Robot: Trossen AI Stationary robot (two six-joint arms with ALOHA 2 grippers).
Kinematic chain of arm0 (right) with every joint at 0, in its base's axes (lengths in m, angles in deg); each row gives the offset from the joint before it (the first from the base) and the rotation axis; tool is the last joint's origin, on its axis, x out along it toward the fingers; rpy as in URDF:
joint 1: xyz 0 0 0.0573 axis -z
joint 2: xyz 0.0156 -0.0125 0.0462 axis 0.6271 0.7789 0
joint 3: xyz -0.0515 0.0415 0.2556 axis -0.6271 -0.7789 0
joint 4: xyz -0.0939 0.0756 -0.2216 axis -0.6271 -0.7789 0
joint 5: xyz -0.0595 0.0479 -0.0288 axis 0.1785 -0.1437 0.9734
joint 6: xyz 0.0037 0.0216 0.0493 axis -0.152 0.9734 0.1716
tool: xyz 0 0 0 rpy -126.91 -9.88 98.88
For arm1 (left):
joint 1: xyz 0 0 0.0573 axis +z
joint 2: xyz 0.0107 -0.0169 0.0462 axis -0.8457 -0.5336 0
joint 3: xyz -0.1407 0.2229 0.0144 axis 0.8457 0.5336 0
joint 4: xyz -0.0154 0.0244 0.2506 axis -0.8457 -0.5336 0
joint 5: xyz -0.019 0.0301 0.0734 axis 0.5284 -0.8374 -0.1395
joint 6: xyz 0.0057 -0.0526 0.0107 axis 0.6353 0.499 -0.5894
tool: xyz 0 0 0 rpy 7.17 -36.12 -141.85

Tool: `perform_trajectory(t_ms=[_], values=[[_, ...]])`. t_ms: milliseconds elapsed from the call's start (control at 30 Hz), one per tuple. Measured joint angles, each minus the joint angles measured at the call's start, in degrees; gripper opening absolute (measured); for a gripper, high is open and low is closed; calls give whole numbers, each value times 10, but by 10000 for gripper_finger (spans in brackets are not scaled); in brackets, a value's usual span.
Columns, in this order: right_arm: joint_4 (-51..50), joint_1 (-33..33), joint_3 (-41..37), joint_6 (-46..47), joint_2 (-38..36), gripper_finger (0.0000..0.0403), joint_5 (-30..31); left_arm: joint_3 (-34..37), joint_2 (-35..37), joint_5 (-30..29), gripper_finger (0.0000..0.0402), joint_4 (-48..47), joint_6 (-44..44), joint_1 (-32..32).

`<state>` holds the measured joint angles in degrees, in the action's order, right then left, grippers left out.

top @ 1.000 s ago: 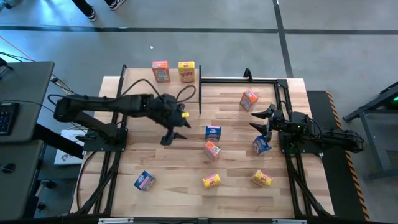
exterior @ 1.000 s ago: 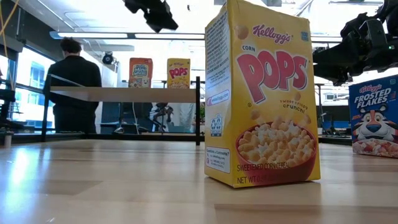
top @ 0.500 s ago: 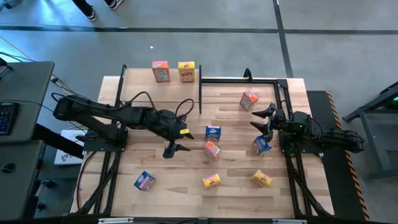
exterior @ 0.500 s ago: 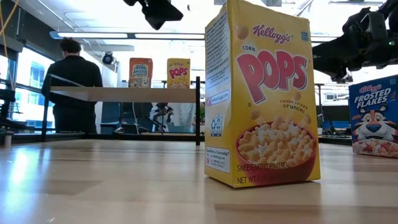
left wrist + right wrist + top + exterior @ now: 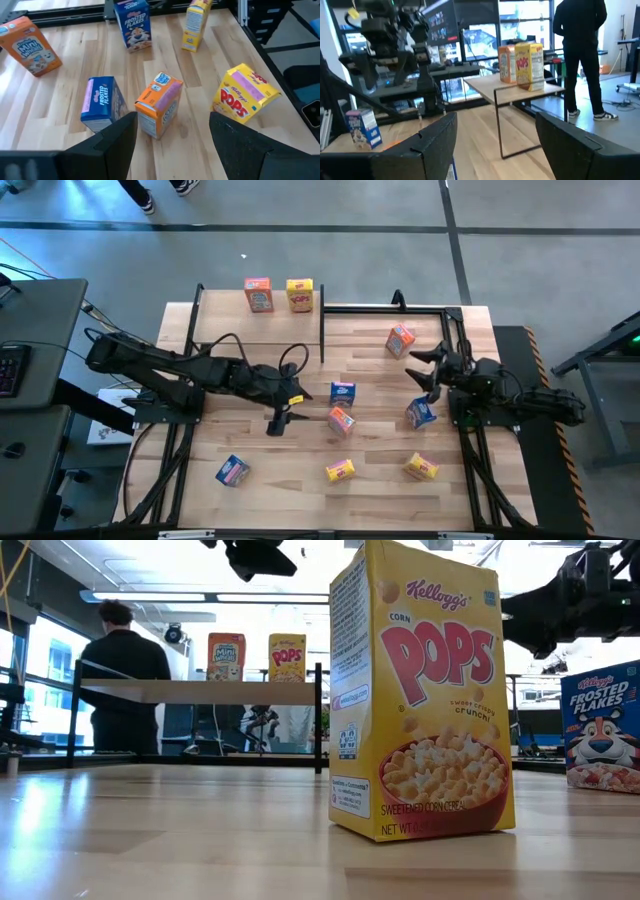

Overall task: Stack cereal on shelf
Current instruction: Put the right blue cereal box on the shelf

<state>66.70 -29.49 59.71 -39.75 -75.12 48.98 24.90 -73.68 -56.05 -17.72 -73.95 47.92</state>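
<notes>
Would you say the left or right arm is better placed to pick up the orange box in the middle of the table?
Left, probably: the left gripper hangs open beside the orange box, which its wrist view frames between its fingers; the right gripper is farther off.

The high view looks straight down on the whole surface (image 5: 250,470). The low view sits at surface height, very near a yellow box (image 5: 422,690). Both show the shelf (image 5: 230,320), as does the right wrist view.

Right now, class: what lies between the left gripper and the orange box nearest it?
High view: only bare tabletop lies between the open left gripper and the orange box.
</notes>
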Motion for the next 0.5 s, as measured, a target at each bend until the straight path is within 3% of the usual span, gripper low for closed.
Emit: perform_trajectory(t_ms=[233, 500], values=[[22, 0, 27, 21, 5, 271, 0, 0, 0, -23, 239, 0, 0, 0], [-67, 0, 166, 45, 77, 271, 1, 0, 0, -29, 239, 0, -18, 0]])
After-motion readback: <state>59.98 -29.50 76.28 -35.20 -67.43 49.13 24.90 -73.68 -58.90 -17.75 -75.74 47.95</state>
